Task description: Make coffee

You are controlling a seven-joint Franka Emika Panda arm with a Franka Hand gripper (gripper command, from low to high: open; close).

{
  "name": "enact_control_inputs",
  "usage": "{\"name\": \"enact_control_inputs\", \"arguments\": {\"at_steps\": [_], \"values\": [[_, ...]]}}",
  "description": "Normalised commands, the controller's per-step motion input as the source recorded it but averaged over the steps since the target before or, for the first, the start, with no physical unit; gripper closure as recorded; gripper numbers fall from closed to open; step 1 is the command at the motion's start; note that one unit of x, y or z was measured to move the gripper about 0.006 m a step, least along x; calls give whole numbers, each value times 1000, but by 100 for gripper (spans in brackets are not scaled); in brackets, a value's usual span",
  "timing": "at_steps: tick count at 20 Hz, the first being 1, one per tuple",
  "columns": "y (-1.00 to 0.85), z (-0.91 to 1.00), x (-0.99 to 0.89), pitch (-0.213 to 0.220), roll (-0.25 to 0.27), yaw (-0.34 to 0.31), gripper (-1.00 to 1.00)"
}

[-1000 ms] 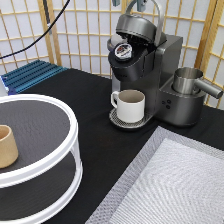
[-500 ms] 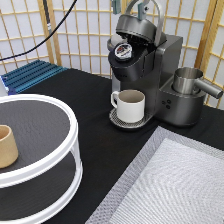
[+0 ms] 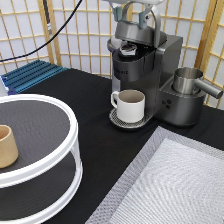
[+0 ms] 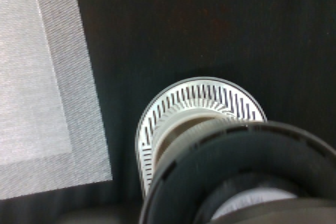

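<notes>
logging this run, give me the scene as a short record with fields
hand: at the exterior view's top edge, right above the coffee machine's raised lid
pod: sits in the open holder
coffee machine: lid up
mug: on the drip tray, under the holder
wooden cup: on the round white shelf, exterior view's left

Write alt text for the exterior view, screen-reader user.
A dark coffee machine stands with its lid raised and a pod seated in the open chamber; the tool is just above it at the exterior view's top edge. A cream mug sits on the drip tray beneath, and a tan wooden cup rests on a white round shelf at the exterior view's left.
</notes>
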Motion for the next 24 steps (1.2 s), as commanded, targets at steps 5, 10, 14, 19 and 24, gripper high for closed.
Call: {"name": "enact_control_inputs", "arguments": {"at_steps": [5,10,14,19,24], "values": [[-368,-203,0,-4,-25,7,-100],[-314,-139,41,-17,-26,6,-100],[-294,-9,50,-24,-18,5,-100],[-269,489,-130,-23,-21,0,-100],[-34,1000,-277,-49,-33,-2,-100]]}}
